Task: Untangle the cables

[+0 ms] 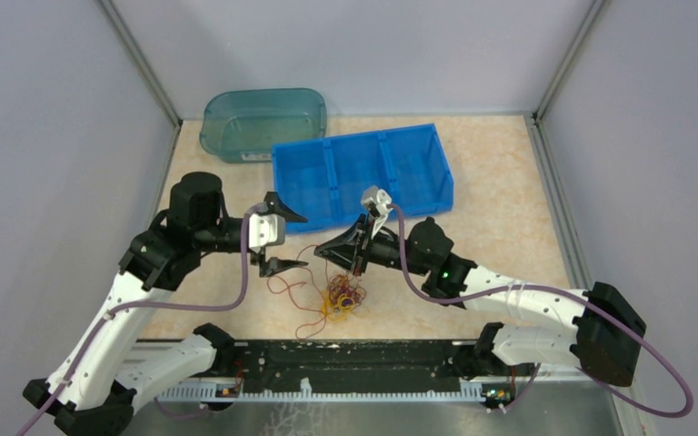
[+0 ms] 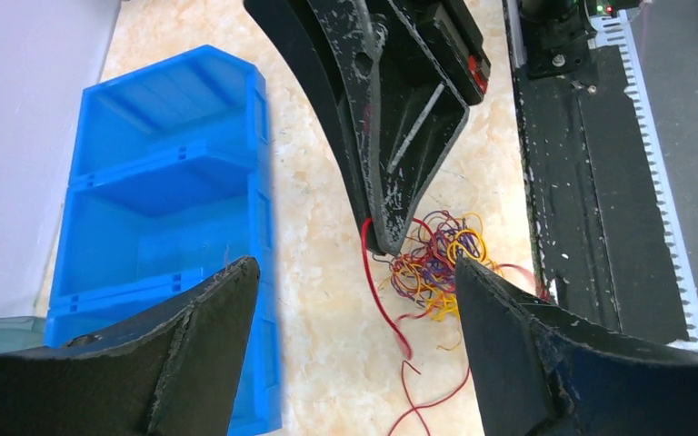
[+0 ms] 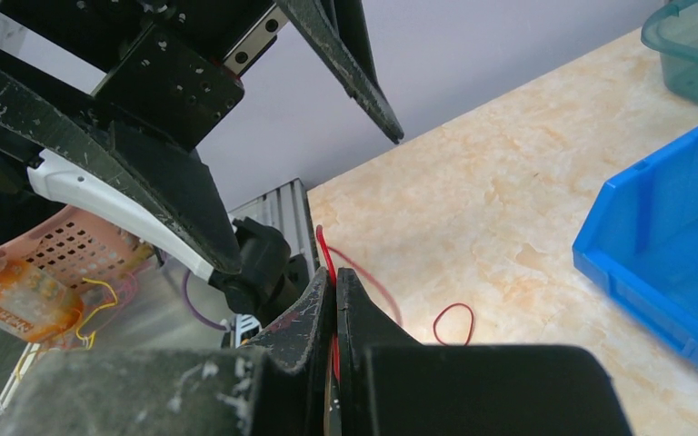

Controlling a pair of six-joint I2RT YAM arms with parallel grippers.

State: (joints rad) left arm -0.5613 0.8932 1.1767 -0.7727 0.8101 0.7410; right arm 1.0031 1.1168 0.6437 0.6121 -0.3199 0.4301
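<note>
The cables form a small clump (image 1: 345, 300) of red, purple and yellow wires on the table near the front rail, with loose red strands (image 1: 289, 283) to its left. My right gripper (image 1: 355, 267) hangs high above the clump, shut on a red cable (image 3: 324, 243) that sticks out past its tips (image 3: 333, 274). In the left wrist view that red cable (image 2: 377, 286) hangs from the right gripper's tip (image 2: 389, 238) beside the clump (image 2: 436, 265). My left gripper (image 1: 287, 241) is open and empty, a little left of the clump and above the table (image 2: 356, 265).
A blue three-compartment bin (image 1: 363, 173) stands behind the grippers, also seen in the wrist views (image 2: 164, 182) (image 3: 673, 245). A teal tub (image 1: 264, 123) sits at the back left. A black rail (image 1: 327, 359) runs along the near edge. A red loop (image 3: 454, 322) lies on the table.
</note>
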